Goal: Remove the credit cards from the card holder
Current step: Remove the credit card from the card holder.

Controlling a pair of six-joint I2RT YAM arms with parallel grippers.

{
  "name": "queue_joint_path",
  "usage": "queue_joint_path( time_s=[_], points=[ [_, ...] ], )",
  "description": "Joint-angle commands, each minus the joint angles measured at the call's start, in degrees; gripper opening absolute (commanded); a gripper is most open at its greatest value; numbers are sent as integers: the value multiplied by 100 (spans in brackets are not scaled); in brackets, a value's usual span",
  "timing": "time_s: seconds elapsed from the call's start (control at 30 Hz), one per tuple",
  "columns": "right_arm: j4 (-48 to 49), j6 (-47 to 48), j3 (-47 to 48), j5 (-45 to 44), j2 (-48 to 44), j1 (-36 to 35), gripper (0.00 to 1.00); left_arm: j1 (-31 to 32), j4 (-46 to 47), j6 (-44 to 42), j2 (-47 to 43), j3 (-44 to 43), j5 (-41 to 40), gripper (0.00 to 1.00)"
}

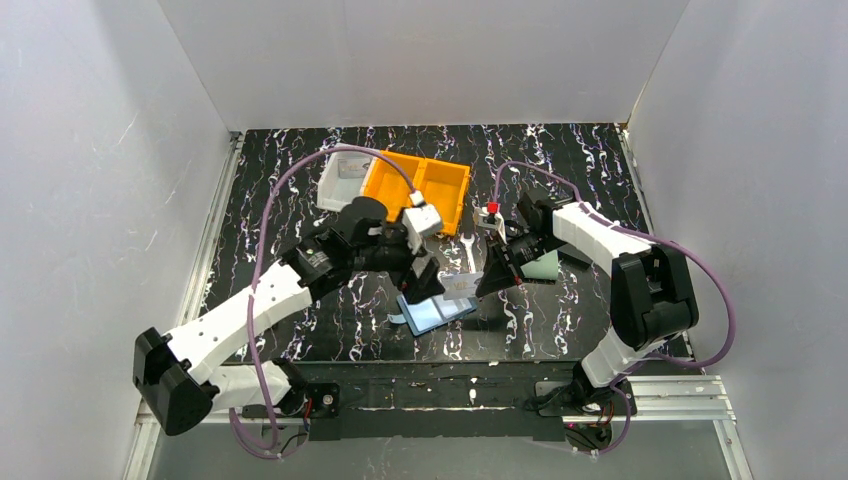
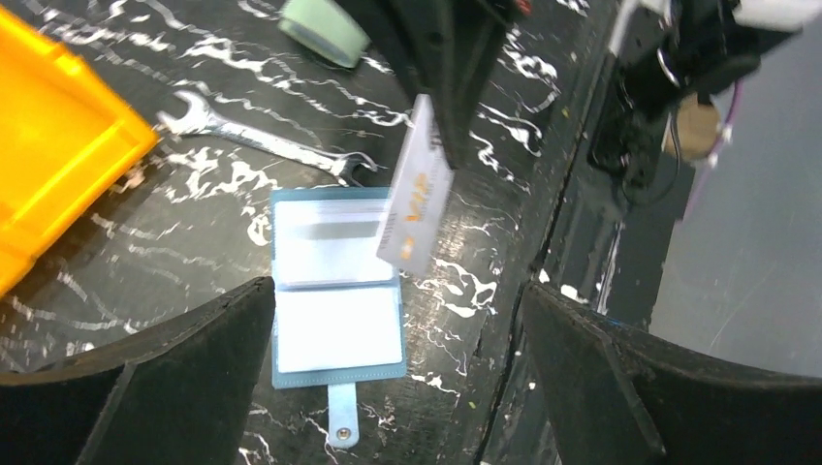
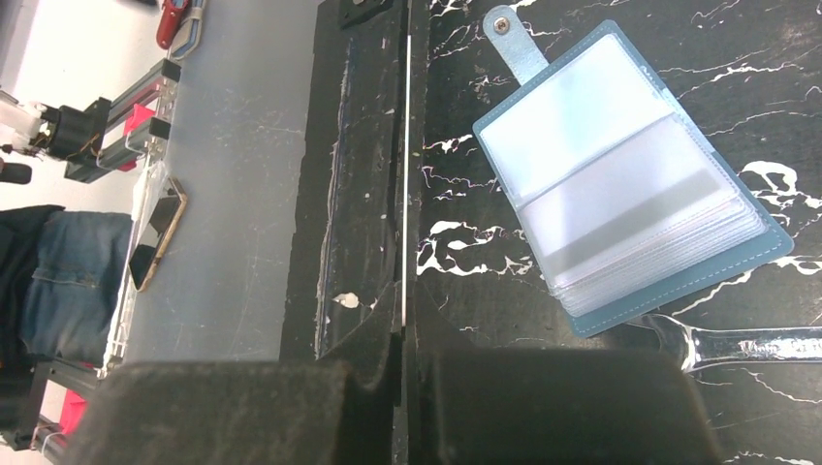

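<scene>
My right pincer is clamped on one credit card. It grips the card near one end, and the rest juts out past my fingertips (my own wrist camera catches it only edge-on, as a thin pale line). The card hangs tilted, outside the pockets.

The card holder lies open and flat on the surface, off to one side of that pincer. Its clear pockets face up and its snap flap is stretched out from one edge. A grey stripe shows through one pocket; I cannot tell whether it belongs to another card.

My left pincer hangs above the holder with its jaws spread wide and nothing between them. The holder lies below the gap, nearer one finger than the other.

Beyond the holder from this pincer lies a wrench, its end right at the holder's edge. An orange bin stands farther off to the side. A grey-green wallet lies on the far side of my right pincer.
</scene>
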State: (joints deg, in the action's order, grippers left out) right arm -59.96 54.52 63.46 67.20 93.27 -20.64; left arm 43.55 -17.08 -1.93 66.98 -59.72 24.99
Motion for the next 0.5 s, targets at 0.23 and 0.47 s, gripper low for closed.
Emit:
queue_joint_path(
  time_s=[0.23, 0.47],
  points=[
    [-538, 498, 323, 96, 111, -14, 1, 577, -5, -1254, 840, -618, 278, 85],
    [-646, 608, 350, 104, 152, -19, 1, 577, 386, -973, 1416, -689, 635, 68]
  ],
)
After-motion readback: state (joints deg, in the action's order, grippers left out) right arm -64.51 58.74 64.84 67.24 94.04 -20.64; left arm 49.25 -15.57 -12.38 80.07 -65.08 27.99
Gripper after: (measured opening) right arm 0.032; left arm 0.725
